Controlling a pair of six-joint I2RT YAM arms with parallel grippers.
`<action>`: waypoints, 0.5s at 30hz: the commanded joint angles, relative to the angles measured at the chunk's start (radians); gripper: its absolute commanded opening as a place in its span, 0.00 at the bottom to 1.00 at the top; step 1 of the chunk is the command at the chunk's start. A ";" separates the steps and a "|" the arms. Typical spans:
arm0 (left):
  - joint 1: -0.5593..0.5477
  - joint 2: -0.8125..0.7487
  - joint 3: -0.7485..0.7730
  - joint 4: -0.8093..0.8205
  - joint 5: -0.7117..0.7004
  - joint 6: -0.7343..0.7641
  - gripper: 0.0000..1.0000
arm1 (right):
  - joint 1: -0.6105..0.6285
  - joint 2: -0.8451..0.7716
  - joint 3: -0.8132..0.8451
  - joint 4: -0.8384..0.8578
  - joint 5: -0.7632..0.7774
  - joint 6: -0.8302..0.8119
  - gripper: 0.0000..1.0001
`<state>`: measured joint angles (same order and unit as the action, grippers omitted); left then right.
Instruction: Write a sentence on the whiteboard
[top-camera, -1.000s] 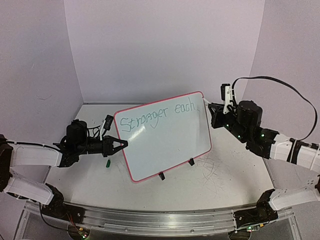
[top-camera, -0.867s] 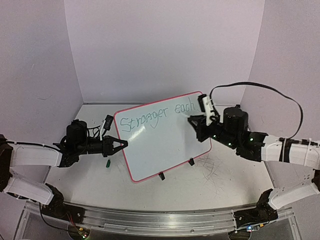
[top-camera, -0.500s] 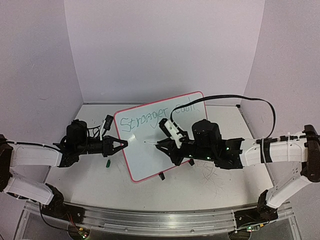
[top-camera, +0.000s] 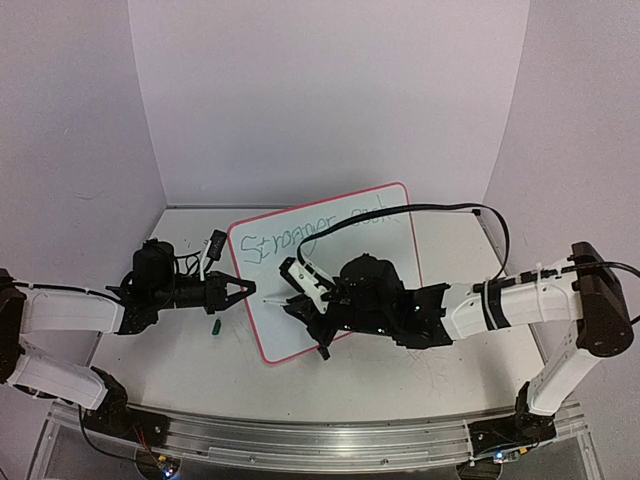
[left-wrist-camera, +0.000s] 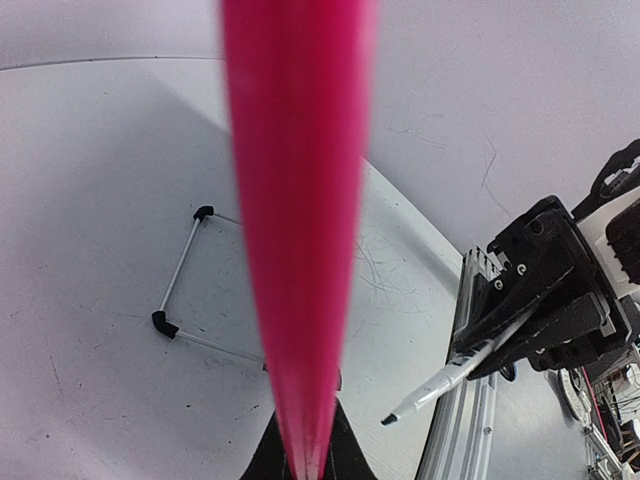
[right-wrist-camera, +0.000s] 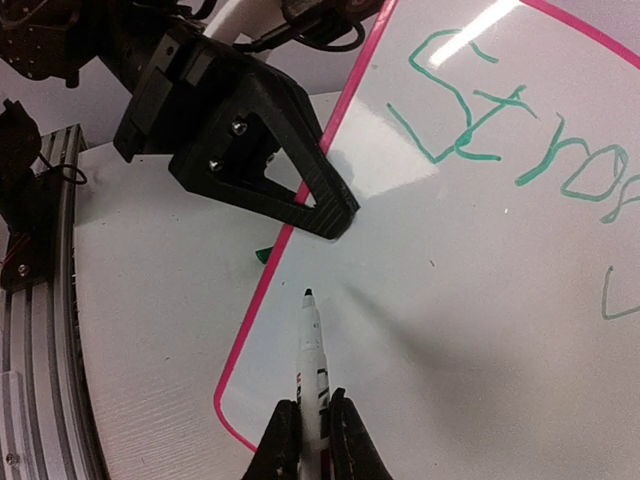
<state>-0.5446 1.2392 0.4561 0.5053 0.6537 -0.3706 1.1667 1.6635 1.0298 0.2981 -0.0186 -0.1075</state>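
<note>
The whiteboard (top-camera: 282, 328) stands tilted on the table (top-camera: 170, 375) at the centre of the overhead view, its green sentence (top-camera: 292, 243) reading "Stronger each" along the top edge. The left gripper (top-camera: 247, 289) is clamped on the board's pink left rim. The right gripper (right-wrist-camera: 305, 432) is clenched around a white marker (right-wrist-camera: 312, 360) whose tip points at the blank lower-left area under the writing; whether it touches cannot be told. A small green object (top-camera: 214, 326) lies left of the board.

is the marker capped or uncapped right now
Uncapped: the marker in the right gripper shows its bare dark tip, pointed at the whiteboard near its pink rim. Whether the tip touches, cannot tell.
</note>
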 joint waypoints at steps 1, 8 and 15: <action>0.007 -0.002 0.010 0.001 -0.050 0.062 0.00 | 0.000 0.029 0.062 0.029 0.093 0.027 0.00; 0.006 -0.008 0.006 0.001 -0.046 0.065 0.00 | -0.001 0.050 0.079 0.026 0.095 0.032 0.00; 0.007 -0.010 0.007 0.001 -0.043 0.065 0.00 | -0.001 0.070 0.092 0.023 0.126 0.045 0.00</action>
<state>-0.5446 1.2392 0.4561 0.5053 0.6540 -0.3699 1.1660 1.7155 1.0733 0.2984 0.0637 -0.0835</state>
